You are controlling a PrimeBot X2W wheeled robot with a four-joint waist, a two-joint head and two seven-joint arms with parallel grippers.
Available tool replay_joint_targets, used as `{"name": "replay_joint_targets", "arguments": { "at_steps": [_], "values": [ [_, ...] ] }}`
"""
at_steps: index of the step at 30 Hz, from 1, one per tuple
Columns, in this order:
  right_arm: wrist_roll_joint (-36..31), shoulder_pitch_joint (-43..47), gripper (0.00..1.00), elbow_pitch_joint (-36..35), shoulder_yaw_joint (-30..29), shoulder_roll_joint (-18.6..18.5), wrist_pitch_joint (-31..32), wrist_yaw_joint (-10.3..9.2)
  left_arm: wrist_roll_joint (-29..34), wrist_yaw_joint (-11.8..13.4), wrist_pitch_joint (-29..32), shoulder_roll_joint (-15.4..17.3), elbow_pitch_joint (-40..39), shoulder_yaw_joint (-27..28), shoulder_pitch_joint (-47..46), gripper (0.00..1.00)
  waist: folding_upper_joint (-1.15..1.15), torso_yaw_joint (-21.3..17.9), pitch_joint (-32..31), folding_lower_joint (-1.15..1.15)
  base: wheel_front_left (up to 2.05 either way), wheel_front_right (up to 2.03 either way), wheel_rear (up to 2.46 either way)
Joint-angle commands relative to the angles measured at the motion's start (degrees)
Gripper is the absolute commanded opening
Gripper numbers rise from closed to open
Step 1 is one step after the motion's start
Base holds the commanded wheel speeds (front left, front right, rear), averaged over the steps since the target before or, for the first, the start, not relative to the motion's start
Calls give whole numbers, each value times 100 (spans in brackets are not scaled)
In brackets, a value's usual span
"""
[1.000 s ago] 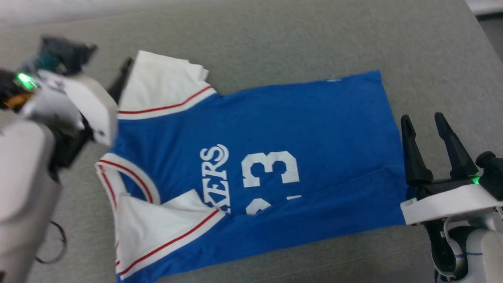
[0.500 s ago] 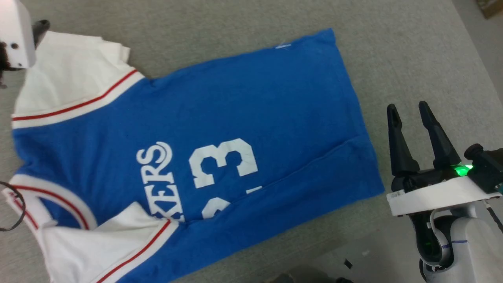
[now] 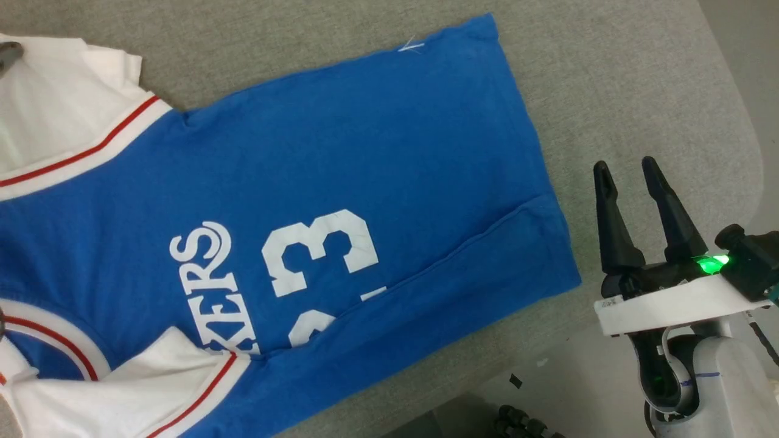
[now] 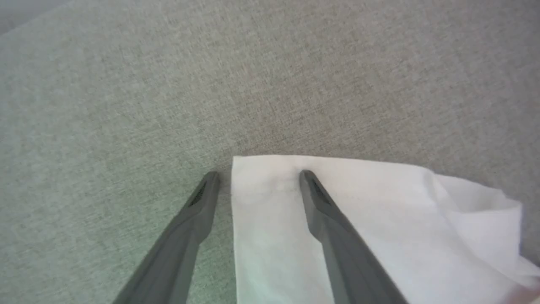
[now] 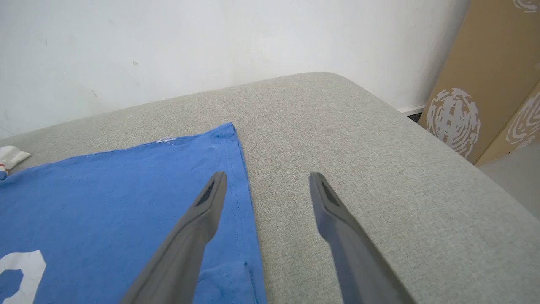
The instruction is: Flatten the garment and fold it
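Spread front-up across the grey tabletop (image 3: 639, 73): the garment (image 3: 341, 164), hem toward the right, collar and white sleeves toward the left, a white 23 showing. Near long edge folded over in a strip, near sleeve flopped onto the blue front and covering part of the lettering.

Right hand (image 3: 625, 164) parked just beside the hem, fingers spread wide, gripping nothing. From its wrist, 1 finger over the blue hem edge, the other over bare tabletop.

Left hand (image 4: 259, 174) at the far sleeve, also spread wide and holding nothing, straddling the sleeve's edge: 1 finger above white cloth, 1 above tabletop.
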Motion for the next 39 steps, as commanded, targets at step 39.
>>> {"name": "replay_joint_targets", "arguments": {
  "at_steps": [39],
  "values": [
    [244,-2475,100,939,950,-3329,4961,-11,64,52,-4633,-1087,-3022,-1209,2132,0,0,2811,-535,1,0,0,0]
  ]
}}
